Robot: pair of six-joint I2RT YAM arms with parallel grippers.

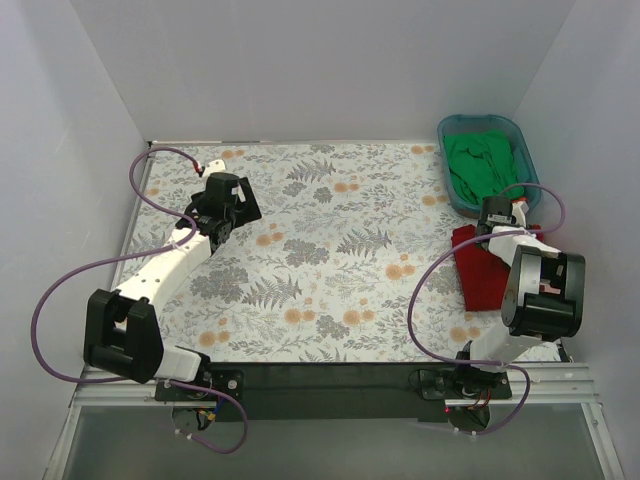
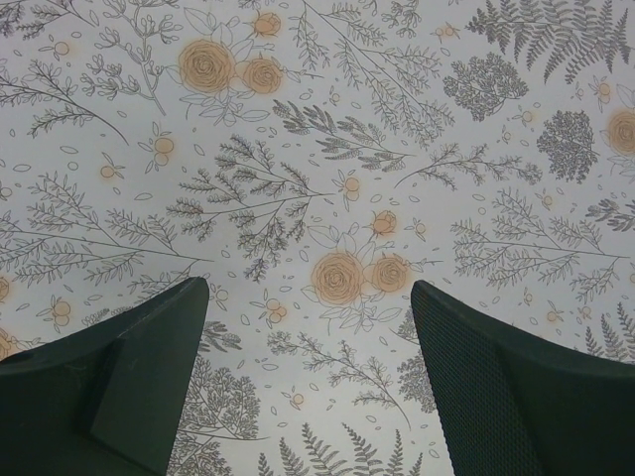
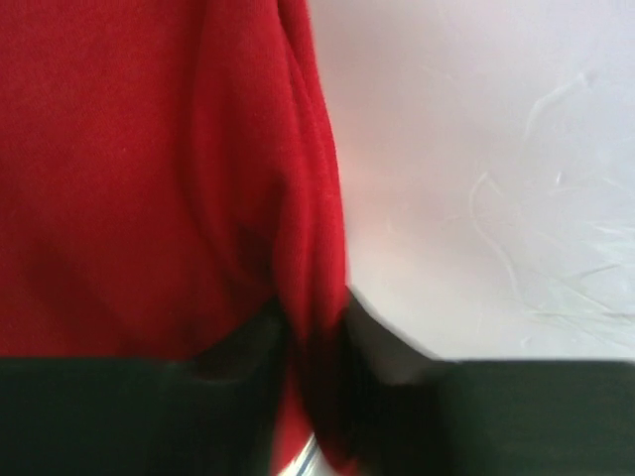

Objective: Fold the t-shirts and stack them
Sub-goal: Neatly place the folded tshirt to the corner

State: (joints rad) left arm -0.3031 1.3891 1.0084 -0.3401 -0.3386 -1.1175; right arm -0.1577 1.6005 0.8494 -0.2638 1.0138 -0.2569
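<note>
A deep red t-shirt (image 1: 480, 268) lies folded at the right side of the table. My right gripper (image 1: 490, 234) is at its far edge, shut on a fold of the red cloth (image 3: 308, 238), which fills the left of the right wrist view. A green t-shirt (image 1: 478, 165) lies bunched in the teal tub (image 1: 522, 145) at the far right. My left gripper (image 1: 228, 210) is open and empty above bare floral table cover (image 2: 317, 198) at the far left. No pale pink shirt is in view.
White walls close in the table on the left, back and right. The right arm's elbow (image 1: 542, 292) hangs over the red shirt's near right part. Purple cables loop beside both arms.
</note>
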